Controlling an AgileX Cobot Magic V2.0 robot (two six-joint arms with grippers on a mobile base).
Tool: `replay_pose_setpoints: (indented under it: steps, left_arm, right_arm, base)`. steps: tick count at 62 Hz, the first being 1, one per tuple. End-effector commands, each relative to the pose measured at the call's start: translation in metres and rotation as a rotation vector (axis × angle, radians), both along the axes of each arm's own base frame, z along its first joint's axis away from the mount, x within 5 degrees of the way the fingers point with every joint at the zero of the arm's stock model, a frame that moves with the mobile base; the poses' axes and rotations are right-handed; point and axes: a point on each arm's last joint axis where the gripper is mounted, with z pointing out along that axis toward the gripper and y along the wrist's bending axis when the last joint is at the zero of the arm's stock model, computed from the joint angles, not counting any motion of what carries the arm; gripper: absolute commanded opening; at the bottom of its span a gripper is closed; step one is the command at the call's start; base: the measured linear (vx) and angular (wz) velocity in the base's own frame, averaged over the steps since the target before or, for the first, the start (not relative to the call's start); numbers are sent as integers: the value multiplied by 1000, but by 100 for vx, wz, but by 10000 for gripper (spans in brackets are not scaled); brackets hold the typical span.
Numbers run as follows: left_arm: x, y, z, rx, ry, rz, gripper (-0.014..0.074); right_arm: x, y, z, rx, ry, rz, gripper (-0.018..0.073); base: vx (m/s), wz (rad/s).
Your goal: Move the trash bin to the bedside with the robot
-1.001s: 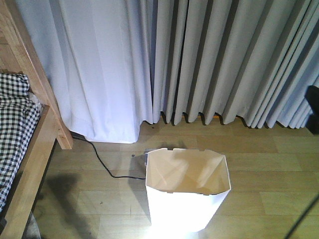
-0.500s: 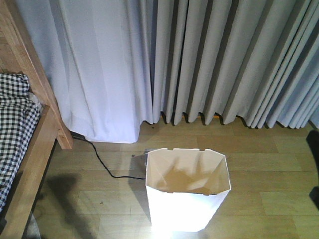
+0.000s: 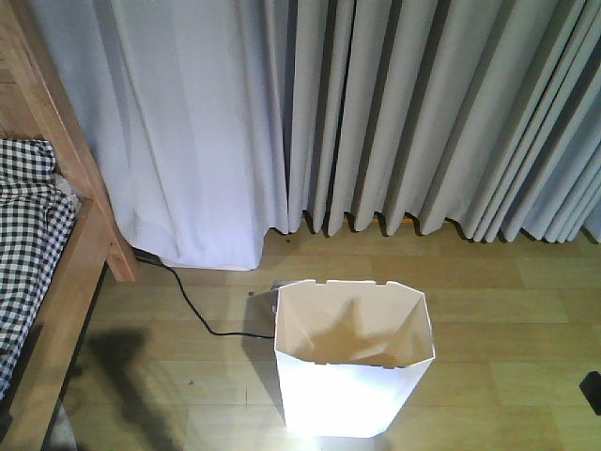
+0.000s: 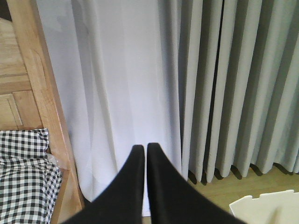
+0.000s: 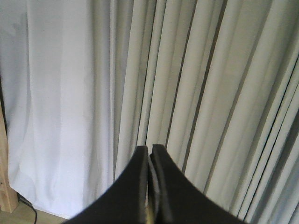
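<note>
Currently: trash bin (image 3: 352, 376) upright, empty, on floor | left gripper (image 4: 142, 149) closed | right gripper (image 5: 150, 149) closed, holding nothing

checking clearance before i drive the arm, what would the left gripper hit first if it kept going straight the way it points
Most likely the curtain. The left gripper, jaws together, aims at the pale fabric beside the bed frame, with nothing visible between. How far away the curtain hangs is unclear.

Pale grey pleated curtains (image 3: 394, 113) hang to a light wood-plank floor (image 3: 488, 282), daylight glowing through the left panel; a black cable (image 3: 192, 305) trails across the floor from under the curtains' hem
</note>
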Motion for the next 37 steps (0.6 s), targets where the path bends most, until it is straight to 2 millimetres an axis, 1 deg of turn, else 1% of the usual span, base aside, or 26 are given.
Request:
replay_pose_setpoints:
  steps: [1, 24, 29, 37]
  left_arm:
    - [0, -1, 1, -12, -63, -7, -6]
    - [0, -1, 1, -12, -63, -7, -6]
    - [0, -1, 1, -12, -63, -7, -6]
    - [0, -1, 1, -12, -63, -7, -6]
  right_arm:
    - [1, -2, 12, 18, -52, -28, -9]
    - [1, -3, 11, 15, -54, -30, -9]
    - [0, -5, 12, -31, -69, -51, -9]
    - [-4, -8, 11, -26, -64, -99, -9]
  base:
    - [0, 0]
    - [0, 0]
    - [0, 0]
    - [0, 0]
